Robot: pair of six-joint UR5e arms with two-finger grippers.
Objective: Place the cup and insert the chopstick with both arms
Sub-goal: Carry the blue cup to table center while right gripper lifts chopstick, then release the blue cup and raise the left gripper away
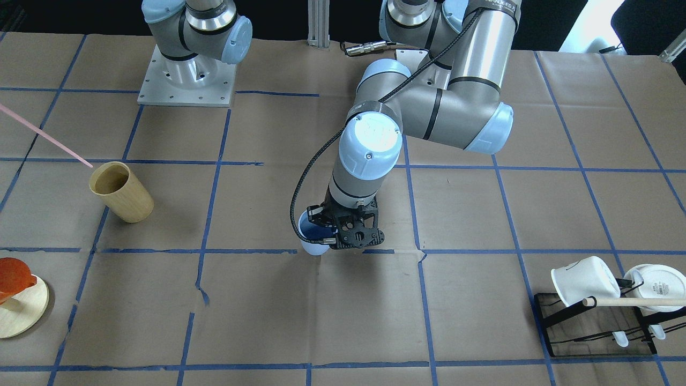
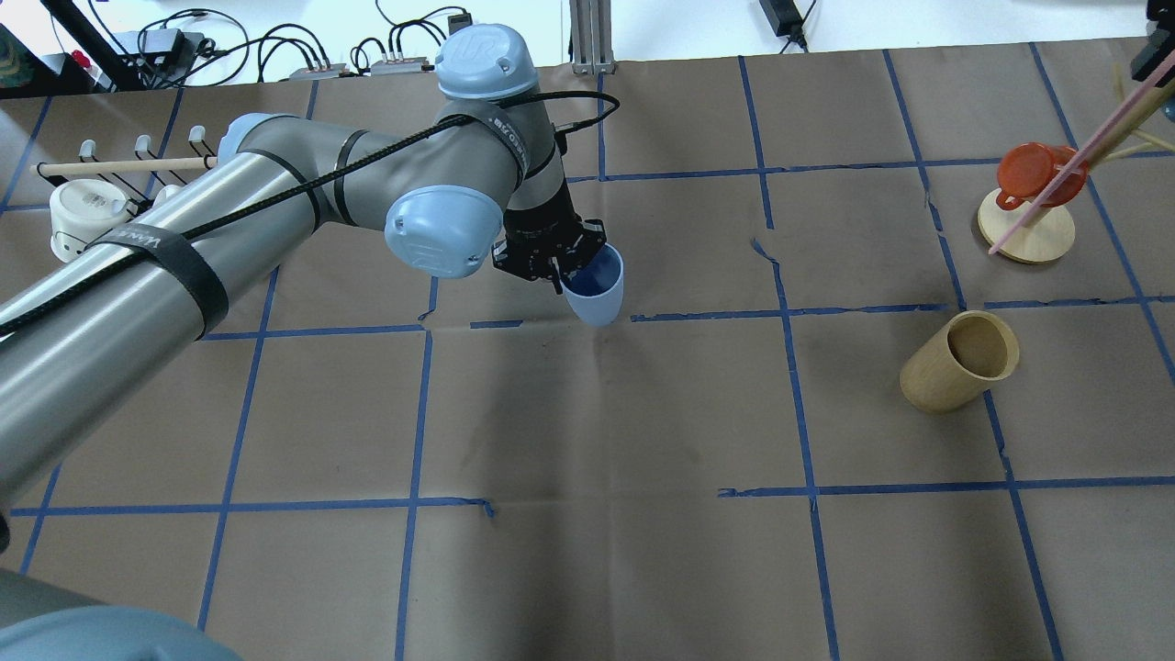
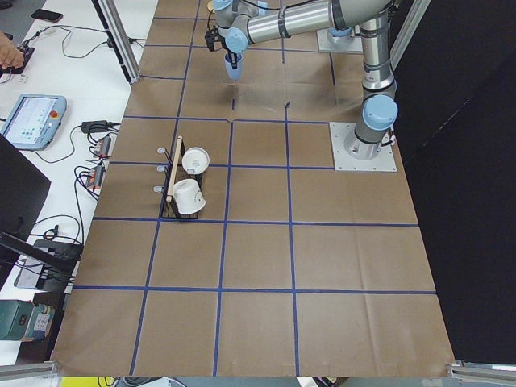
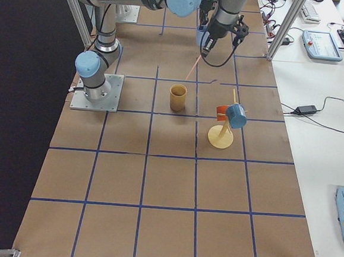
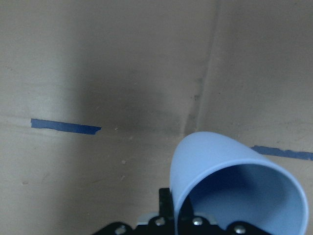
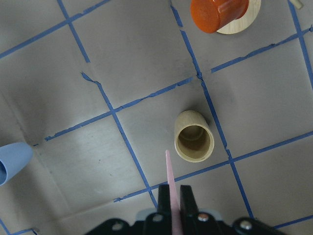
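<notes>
now, over the middle of the brown table (image 2: 643,569), the left arm (image 2: 275,184) reaches in, its left gripper (image 2: 551,262) clamped on the rim of a tilted blue cup (image 2: 597,292). well apart stands a bamboo cup (image 2: 959,360), upright. the right gripper (image 6: 174,195) pinches a pink chopstick (image 6: 169,171), tip near that cup's rim, not inside.

Brown paper table top (image 1: 482,214) w/ blue tape grid (image 1: 536,169). At one end: black rack (image 1: 589,338) w/ wooden dowel (image 1: 632,302) across top, 2 white mugs (image 1: 585,281) tipped over in it. Opp. end: round wooden peg stand (image 1: 24,313) w/ orange cup (image 1: 13,276) and blue mug (image 4: 237,116) hung on it. Side bench: teach pendant (image 3: 32,121), cables (image 3: 97,141).
</notes>
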